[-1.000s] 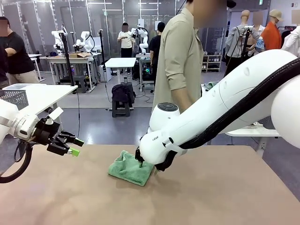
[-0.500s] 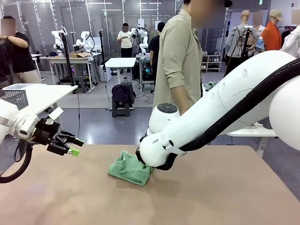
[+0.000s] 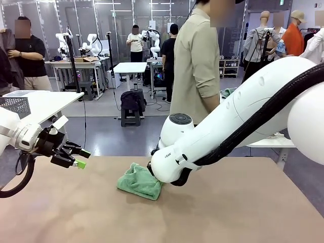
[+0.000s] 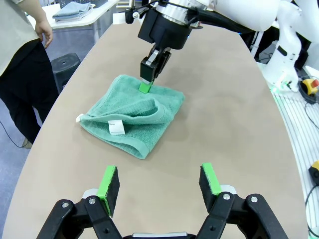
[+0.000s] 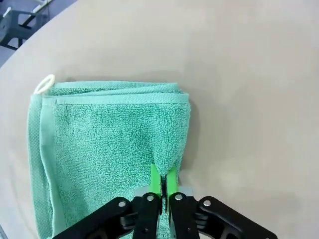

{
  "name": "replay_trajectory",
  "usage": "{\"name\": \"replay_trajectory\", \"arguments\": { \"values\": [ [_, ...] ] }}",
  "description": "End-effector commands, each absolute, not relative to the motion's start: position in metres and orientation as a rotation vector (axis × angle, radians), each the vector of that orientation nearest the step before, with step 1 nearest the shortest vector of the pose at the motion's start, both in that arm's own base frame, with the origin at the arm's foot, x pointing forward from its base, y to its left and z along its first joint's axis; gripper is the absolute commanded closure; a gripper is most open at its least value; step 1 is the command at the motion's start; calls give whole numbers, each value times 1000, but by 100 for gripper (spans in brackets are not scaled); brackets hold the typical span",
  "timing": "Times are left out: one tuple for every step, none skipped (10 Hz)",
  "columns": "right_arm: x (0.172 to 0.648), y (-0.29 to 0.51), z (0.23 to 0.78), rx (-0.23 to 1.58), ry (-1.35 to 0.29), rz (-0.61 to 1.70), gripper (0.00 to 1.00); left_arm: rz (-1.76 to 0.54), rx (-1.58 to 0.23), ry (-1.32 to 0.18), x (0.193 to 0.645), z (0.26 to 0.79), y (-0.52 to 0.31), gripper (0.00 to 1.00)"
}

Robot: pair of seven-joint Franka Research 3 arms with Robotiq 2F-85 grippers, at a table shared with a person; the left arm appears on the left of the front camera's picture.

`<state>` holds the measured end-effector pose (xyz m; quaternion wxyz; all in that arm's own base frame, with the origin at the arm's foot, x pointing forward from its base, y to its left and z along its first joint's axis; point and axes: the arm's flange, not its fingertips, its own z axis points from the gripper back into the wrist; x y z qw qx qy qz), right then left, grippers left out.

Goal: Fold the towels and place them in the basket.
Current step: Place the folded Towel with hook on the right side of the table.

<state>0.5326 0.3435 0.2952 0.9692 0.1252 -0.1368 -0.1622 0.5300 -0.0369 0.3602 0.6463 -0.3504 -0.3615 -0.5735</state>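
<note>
Now: green towel (image 3: 140,183) folded, rumpled, lying mid-table on bare tan table (image 3: 228,212); right gripper (image 5: 162,181) pinched tight on towel's edge fold; left gripper (image 4: 159,181) spread wide, holding nothing, above table's left side. Person (image 3: 195,61) in beige shirt at far side; workbenches (image 3: 76,63), grey floor beyond.

The right arm (image 3: 243,109) is a thick, glossy white tube with rounded joints. A black ribbed cable sleeve (image 3: 268,109) runs along its side, and a round grey cap (image 3: 180,119) tops one joint, with small dark lettering on the shell below. The left arm (image 3: 10,132) is white too, with a black cable (image 3: 28,169) looping beneath it. The left gripper (image 4: 158,169) is black, with jointed links, silver screws and bright green pads (image 4: 108,181). The right gripper (image 5: 163,174) matches it, with the same black links and narrow green pads.
</note>
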Motion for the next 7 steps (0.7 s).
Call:
{"name": "replay_trajectory", "arguments": {
  "values": [
    [532, 344, 295, 259, -271, -334, 100, -1307, -797, -824, 530, 361, -37, 18],
    [532, 344, 295, 259, -271, -334, 100, -1307, -797, -824, 530, 361, -37, 18],
    [532, 344, 295, 259, -271, -334, 100, -1307, -797, -824, 530, 361, -37, 18],
    [532, 344, 295, 259, -271, -334, 100, -1307, -797, -824, 530, 361, -37, 18],
    [532, 344, 295, 259, -271, -334, 100, -1307, -797, -824, 530, 361, -37, 18],
    [532, 344, 295, 259, -271, -334, 100, -1307, -797, -824, 530, 361, -37, 18],
    [533, 344, 295, 253, -275, -328, 95, -1307, -797, -824, 530, 361, -37, 18]
  ]
}}
